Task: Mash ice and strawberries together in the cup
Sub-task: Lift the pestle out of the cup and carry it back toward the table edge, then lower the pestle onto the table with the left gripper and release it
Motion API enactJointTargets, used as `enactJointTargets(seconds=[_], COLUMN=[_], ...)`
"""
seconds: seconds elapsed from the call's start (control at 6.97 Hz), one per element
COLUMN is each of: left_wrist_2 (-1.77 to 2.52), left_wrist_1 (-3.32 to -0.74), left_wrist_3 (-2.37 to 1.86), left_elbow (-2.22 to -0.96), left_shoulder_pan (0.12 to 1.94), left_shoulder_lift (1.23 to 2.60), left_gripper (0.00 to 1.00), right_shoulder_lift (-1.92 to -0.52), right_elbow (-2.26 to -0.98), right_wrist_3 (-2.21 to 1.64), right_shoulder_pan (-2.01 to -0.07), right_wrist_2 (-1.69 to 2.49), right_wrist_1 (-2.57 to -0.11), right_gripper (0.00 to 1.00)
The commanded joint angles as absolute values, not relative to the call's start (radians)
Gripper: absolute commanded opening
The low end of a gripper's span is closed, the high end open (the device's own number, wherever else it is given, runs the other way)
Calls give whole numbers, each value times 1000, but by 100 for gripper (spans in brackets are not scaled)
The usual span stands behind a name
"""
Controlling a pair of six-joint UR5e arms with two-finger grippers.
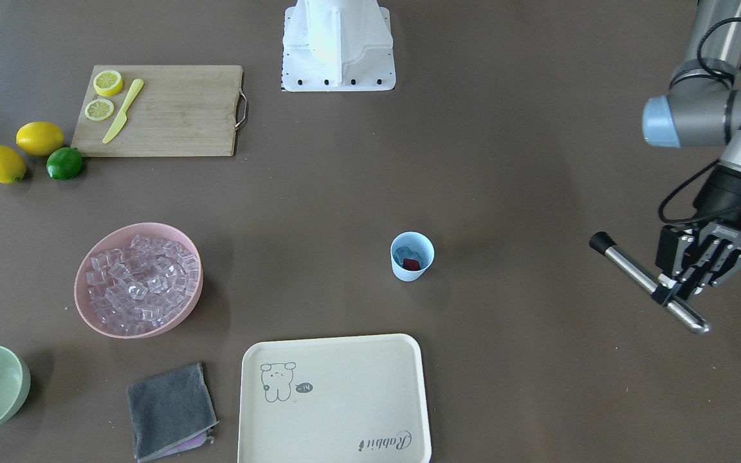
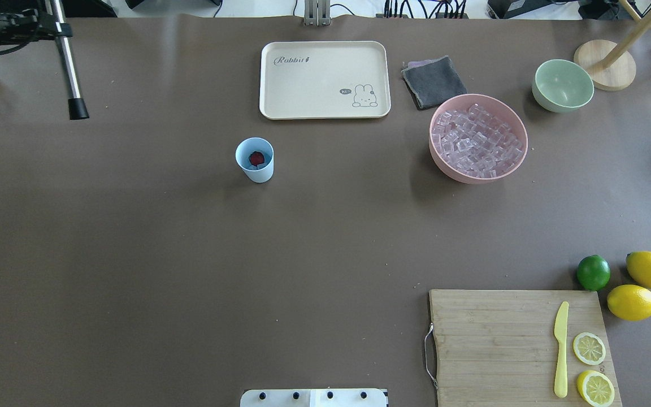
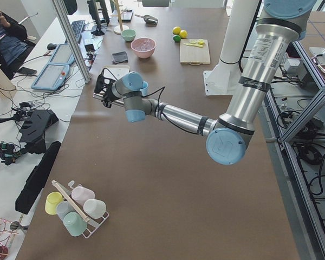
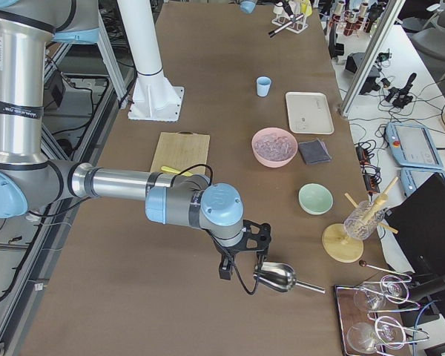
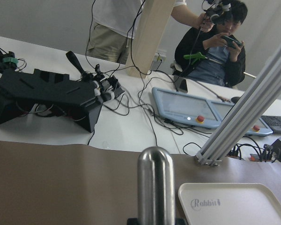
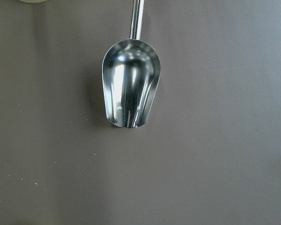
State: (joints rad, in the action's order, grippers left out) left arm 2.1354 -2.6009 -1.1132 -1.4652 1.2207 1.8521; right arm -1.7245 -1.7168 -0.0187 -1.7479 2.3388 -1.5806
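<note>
Inspector: Surface condition?

Technician: Matte brown table covering (image 2: 190, 254) with a few pale specks. White workbenches run along the side opposite the robot, carrying cables, teach pendants and black fixtures. A seated person (image 5: 222, 42) holds a handset there.

Inspector: Location of task items?

Technician: The small pale blue plastic cup (image 1: 411, 257) stands upright near mid-table, between the cream rectangular tray (image 2: 314, 85) and the robot's base, well apart from both arms. One tiny red strawberry (image 2: 256, 158) lies in its bottom. The clear ice cubes (image 1: 142, 283) fill the round pink plastic bowl (image 2: 464, 175), on the robot's right of the cup. Whether any cube is in the cup cannot be told.

Inspector: Claw state?

Technician: The left gripper (image 1: 671, 290) is pinched on a steel rod muddler with a black end cap (image 1: 631, 267). It holds the rod above the covering at the robot's far left, cap end nearer the cup. The right gripper (image 4: 241, 256) hangs over a shiny steel scoop (image 6: 129, 89). Its fingers are spread fully open, and it does not grip the scoop.
</note>
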Motion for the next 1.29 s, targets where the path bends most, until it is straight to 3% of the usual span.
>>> enactJointTargets(seconds=[0.0, 0.29, 0.72, 1.15], left_wrist_2=[2333, 2359, 2290, 2306], left_wrist_1=[-2598, -2605, -2597, -2260], left_wrist_3=[-1035, -982, -791, -434], left_elbow=[-1350, -1352, -1305, -1335], left_shoulder_pan=[1307, 1261, 1044, 1126], left_shoulder_lift=[1673, 1568, 1578, 1667], left_gripper=[0, 0, 0, 0], right_shoulder_lift=[-1741, -1741, -1752, -1743], right_elbow=[-1730, -1715, -1698, -1701], right_wrist_3=[-20, -20, -17, -18], right_shoulder_pan=[-1750, -1749, -1746, -1744], right_wrist_2=[2347, 2350, 2390, 2390], right_wrist_1=[-1582, -1580, -1574, -1572], right_gripper=[100, 100, 100, 100])
